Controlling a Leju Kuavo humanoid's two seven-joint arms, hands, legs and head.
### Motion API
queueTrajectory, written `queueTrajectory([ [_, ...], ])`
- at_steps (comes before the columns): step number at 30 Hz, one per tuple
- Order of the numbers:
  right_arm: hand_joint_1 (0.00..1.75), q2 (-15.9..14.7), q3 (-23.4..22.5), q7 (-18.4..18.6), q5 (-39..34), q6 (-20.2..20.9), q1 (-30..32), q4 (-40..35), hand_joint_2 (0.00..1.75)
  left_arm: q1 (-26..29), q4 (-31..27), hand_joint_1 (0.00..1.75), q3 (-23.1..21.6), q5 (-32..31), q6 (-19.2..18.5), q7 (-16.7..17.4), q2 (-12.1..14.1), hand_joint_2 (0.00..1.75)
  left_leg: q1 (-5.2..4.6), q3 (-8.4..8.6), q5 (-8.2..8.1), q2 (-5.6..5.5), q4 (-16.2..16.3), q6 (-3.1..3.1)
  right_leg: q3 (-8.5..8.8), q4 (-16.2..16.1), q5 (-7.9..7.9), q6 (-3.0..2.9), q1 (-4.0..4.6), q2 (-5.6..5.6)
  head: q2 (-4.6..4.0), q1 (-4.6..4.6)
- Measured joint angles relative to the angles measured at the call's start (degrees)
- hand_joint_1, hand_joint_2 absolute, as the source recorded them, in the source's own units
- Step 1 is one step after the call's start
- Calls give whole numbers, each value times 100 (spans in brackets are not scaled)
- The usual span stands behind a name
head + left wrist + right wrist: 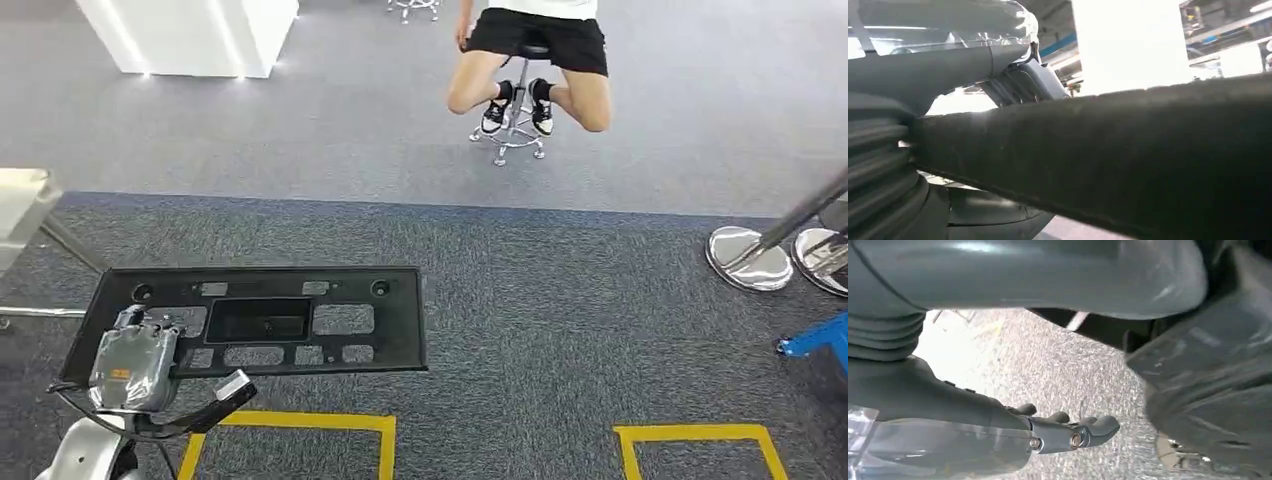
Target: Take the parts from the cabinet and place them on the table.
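left hand at lower left gripping black perforated panel, fingers hidden beneath. right hand holding nothing, fingers loosely apart over carpet. seated person cut off at top, chrome stanchion bases at right.

Even, bright indoor light fills the head view, with glare at the foot of a white pillar and on chrome stanchion bases. Both wrist views are soft and blurred close-up, their bright backgrounds overexposed.
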Motion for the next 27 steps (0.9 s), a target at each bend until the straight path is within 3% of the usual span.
queueTrajectory([
  [1,0,0,18,0,0,0,-3,0,0,39,7,175,0,0,4,0,0,175,0,5,0,-94,6,0,-20,-22,130,-5,-7,1,0,2],
  [3,0,0,29,2,0,0,-5,0,0,87,22,175,2,0,13,0,0,175,0,7,-1,-263,27,-2,210,-615,596,-30,-15,26,0,2],
  [4,0,0,33,0,0,0,-9,0,0,106,22,175,2,0,20,0,0,175,0,11,-5,-372,39,-11,446,-1177,918,-61,-19,145,0,2],
  [5,0,0,37,-2,0,0,-16,4,0,126,22,175,7,0,53,0,0,175,14,-12,-6,-428,47,-25,562,-1512,1003,-88,-41,475,0,2],
  [6,0,0,48,-11,-4,-2,-33,11,0,117,22,175,13,0,74,0,0,175,-24,-49,-11,-500,106,-68,602,-1642,981,-80,-71,576,0,0],
  [7,0,0,63,-13,-4,2,-30,11,0,129,22,175,33,0,94,0,-2,175,0,-84,19,-578,83,-113,594,-1620,967,-64,-45,506,0,0],
  [9,0,-2,83,-46,-4,11,-32,9,0,187,22,175,70,13,125,-13,-2,175,43,-105,63,-725,34,-214,610,-1652,978,-106,1,385,0,0],
  [10,0,-2,107,-55,-4,13,-27,4,0,204,22,175,96,20,127,-37,0,175,46,-116,55,-746,51,-234,646,-1751,1030,-168,-77,285,0,0],
  [11,0,-2,116,-55,-4,20,-12,2,0,213,24,175,120,24,127,-46,-2,175,16,-159,-17,-388,161,-239,683,-1788,1044,-193,-60,207,0,0],
  [12,0,-7,120,-66,-9,26,-4,2,0,168,26,175,138,33,125,-55,2,175,14,-282,-195,-130,430,-265,695,-1799,1042,-229,-52,129,0,0],
  [14,0,-7,151,-68,-13,28,18,4,0,121,26,175,146,39,131,-57,-2,175,44,-679,-599,70,1275,-315,705,-1797,1026,-258,-13,-62,0,2],
  [15,0,-7,162,-68,-22,26,28,4,0,138,28,175,149,50,133,-64,-2,175,61,-843,-711,97,1625,-336,706,-1795,1012,-262,-5,-154,0,0],
  [16,0,-7,166,-68,-33,24,37,4,0,155,31,175,149,55,133,-85,-2,175,71,-890,-685,115,1731,-351,714,-1790,1001,-257,0,-235,0,0],
  [18,0,-7,177,-57,-55,20,52,2,0,148,48,175,149,76,129,-109,-4,175,88,-570,-313,174,1162,-365,752,-1786,962,-233,2,-400,0,0],
  [19,0,-9,182,-52,-59,20,58,2,0,136,52,175,153,92,129,-109,-4,175,88,-269,-78,291,642,-360,788,-1783,933,-213,2,-470,0,0],
  [20,0,-9,190,-48,-63,20,65,2,0,114,55,175,162,123,122,-114,-4,175,80,-32,24,556,217,-348,824,-1779,905,-185,18,-525,0,0],
  [21,0,-9,199,-46,-78,20,72,2,0,66,57,175,162,209,88,-157,-6,175,-26,41,-70,685,72,-309,831,-1750,862,-133,71,-576,0,0],
  [22,0,-9,203,-44,-96,20,78,2,0,53,57,175,166,324,43,-214,-9,175,-15,19,-61,598,99,-225,847,-1768,863,-107,68,-626,0,2],
  [24,0,-9,219,-44,-118,20,81,0,0,64,57,175,192,620,-59,-297,-9,175,-49,-27,-66,477,90,-178,874,-1782,847,-71,61,-753,0,0],
  [25,0,-9,232,-44,-127,20,82,-2,0,40,46,175,210,695,-76,-321,-11,175,-27,0,-39,400,43,-127,889,-1775,815,-25,57,-810,0,0],
  [26,0,-9,245,-46,-142,20,67,-2,0,21,20,175,229,741,-90,-341,-15,175,3,16,-16,330,10,-93,863,-1667,739,17,9,-472,0,2],
  [27,0,-9,251,-59,-166,20,34,-2,0,-54,9,175,245,798,-96,-348,-15,175,6,7,-1,283,3,-47,730,-1417,573,17,6,-183,0,2],
])
